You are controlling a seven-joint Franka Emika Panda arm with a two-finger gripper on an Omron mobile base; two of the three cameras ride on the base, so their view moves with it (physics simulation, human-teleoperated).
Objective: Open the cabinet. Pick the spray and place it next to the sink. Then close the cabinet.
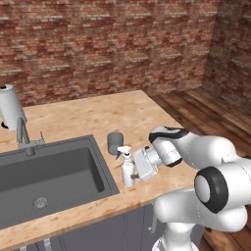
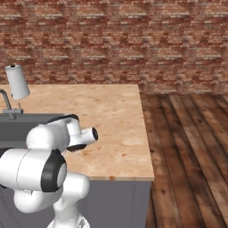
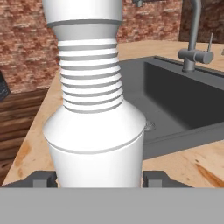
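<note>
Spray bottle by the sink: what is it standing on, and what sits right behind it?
The spray stands upright on the wooden counter just right of the sink. Behind it sits a small grey cup. The gripper covers the bottle's right side.

The spray has its nozzle cut off at the top edge.

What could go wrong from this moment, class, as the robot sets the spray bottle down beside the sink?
1. The spray stands tall and slim on the counter close to the sink edge; a nudge as the end effector backs away could tip it into the basin.
2. The grey cup stands just behind the bottle, so a sideways retreat might knock it.
3. In the hand view the fingers flank the bottle's base closely, so one could drag it.
</note>
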